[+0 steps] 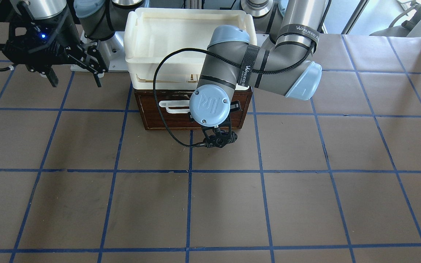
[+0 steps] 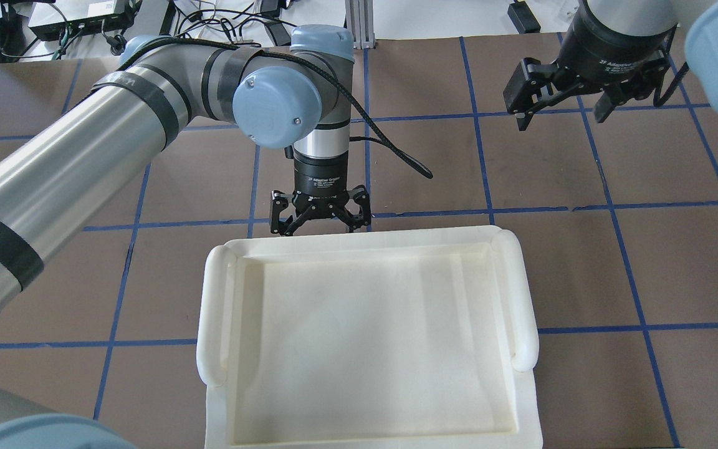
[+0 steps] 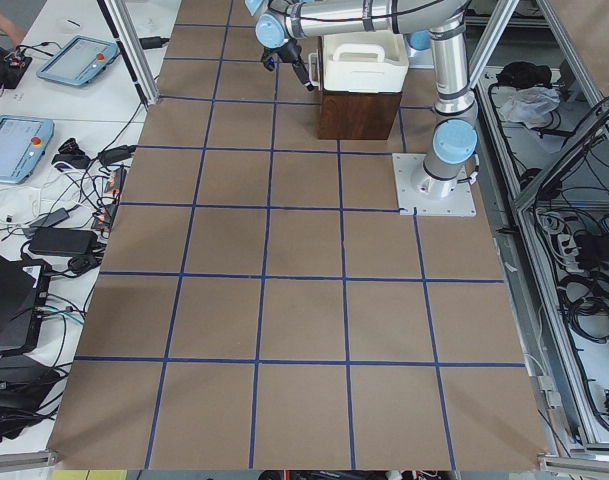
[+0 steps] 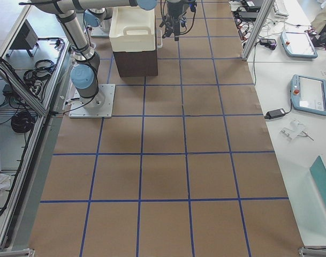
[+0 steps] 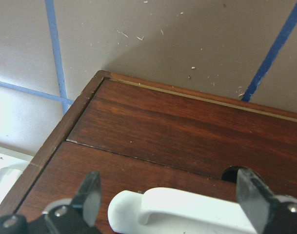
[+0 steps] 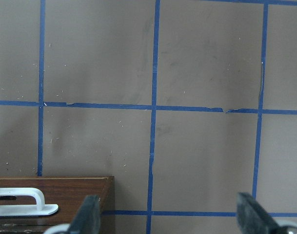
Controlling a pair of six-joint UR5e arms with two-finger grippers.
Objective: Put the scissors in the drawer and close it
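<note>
Both pairs of jaws stand open: the left gripper point(image 5: 170, 192) sits at the drawer point(image 5: 89, 165) front with the white handle point(image 5: 187, 209) lying lengthwise between its jaws, the right gripper point(image 2: 561, 118) hangs well apart, and the scissors show in no view, presumably already inside the shut-looking drawer.

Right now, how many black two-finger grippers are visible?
2. The left gripper, open, faces the dark brown wooden drawer's white bar handle; the right gripper hangs open over the table.
</note>
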